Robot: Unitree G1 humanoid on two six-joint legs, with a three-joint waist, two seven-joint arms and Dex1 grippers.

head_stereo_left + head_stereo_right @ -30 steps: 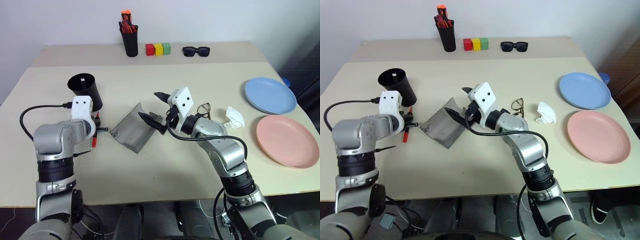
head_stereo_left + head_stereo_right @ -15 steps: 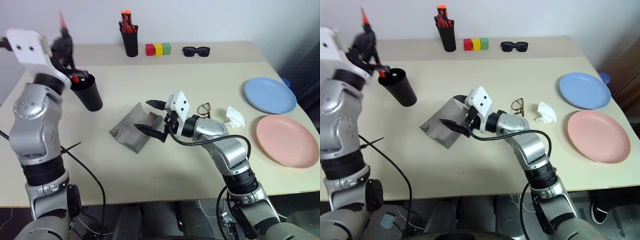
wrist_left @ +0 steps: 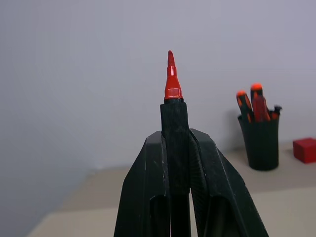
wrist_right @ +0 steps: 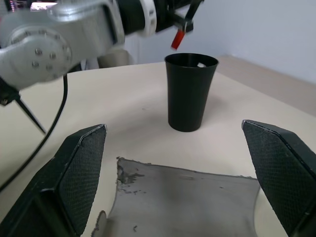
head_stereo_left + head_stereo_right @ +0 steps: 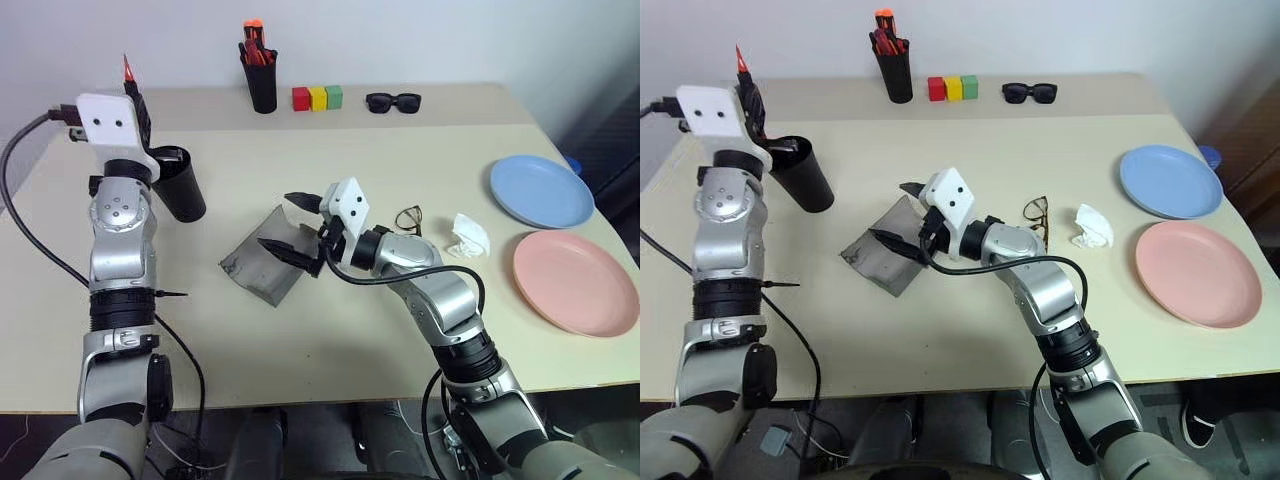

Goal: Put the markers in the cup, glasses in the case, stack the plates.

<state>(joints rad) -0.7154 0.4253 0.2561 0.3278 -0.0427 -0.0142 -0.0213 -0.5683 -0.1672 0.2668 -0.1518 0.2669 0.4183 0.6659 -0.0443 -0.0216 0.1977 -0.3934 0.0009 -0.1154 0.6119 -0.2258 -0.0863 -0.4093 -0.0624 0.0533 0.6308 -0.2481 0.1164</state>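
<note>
A pale wooden table (image 5: 330, 330) stands against a white wall. The left gripper (image 5: 137, 100) is raised above the rim of the black cup (image 5: 176, 184), its fingers pinching the red marker (image 3: 172, 81), which points up out of the tips. The cup stands upright near the table's left side; something white shows inside it, too small to tell what. The right gripper (image 5: 290, 225) hovers well above the grey case (image 5: 265, 255), which lies open in the middle of the table, its fingers spread wide with nothing between them. The glasses (image 5: 408, 217) lie just right of that arm. The blue plate (image 5: 540, 190) and the pink plate (image 5: 575, 282) sit side by side, unstacked, at the right edge.
</note>
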